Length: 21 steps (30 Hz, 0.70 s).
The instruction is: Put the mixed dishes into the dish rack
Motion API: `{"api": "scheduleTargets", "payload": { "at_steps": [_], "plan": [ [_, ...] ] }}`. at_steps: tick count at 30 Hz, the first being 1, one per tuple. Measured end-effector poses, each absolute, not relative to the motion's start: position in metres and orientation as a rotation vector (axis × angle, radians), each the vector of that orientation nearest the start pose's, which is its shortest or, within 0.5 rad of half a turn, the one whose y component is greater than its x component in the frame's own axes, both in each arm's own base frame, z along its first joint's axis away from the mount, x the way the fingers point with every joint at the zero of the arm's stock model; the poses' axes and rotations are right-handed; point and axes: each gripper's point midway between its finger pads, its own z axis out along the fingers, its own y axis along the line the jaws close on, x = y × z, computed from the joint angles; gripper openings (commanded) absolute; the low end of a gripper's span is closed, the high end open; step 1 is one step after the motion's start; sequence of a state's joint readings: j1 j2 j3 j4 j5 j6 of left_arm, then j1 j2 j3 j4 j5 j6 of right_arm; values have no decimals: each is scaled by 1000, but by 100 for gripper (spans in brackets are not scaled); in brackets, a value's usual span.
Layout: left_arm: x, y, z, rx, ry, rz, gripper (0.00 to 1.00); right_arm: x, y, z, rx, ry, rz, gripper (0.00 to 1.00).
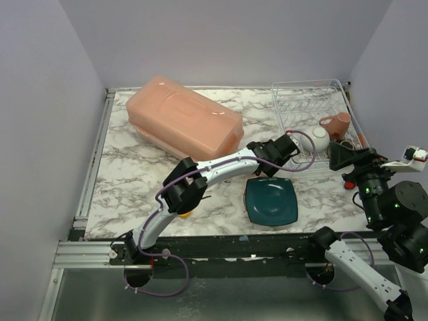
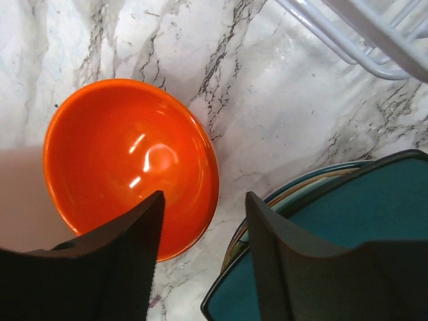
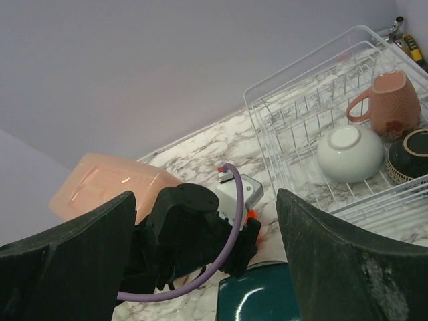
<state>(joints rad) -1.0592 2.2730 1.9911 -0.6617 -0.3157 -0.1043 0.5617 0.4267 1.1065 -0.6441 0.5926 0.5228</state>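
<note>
Now, orange bowl [image 2: 127, 167] on the bench [image 2: 281, 100], left pincer [image 2: 204, 200] apart over its rim
Glossy, probably light yet brittle: best pinched across the rim; teal plate [image 2: 374, 227] just beside it, dish rack [image 1: 309, 83] near, right pincer [image 3: 204, 195] wide apart and empty

Marble table [image 1: 134, 174]: tub [image 1: 184, 117], rack [image 1: 301, 110], orange bowl [image 2: 127, 167]

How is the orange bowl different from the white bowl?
The orange bowl is bright orange; the white bowl is white. The orange bowl sits open side up on the marble table; the white bowl lies in the dish rack, bottom showing. Both are round and glossy.
</note>
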Motion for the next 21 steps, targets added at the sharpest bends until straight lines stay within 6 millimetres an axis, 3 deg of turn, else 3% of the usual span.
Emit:
{"api": "scheduleTargets", "payload": {
  "at_steps": [7,13,18,21],
  "plan": [
    [315,-452,56,1057,2257,-57,23,184,25,391,422,1511,416,88],
    [317,-451,54,1083,2241,-37,0,189,30,385,413,1535,417,88],
    [316,-449,58,1098,2238,-31,0,192,33,383,408,1550,411,88],
    [312,-447,78,1096,2228,-58,0,194,34,382,407,1556,407,88]
  ]
}}
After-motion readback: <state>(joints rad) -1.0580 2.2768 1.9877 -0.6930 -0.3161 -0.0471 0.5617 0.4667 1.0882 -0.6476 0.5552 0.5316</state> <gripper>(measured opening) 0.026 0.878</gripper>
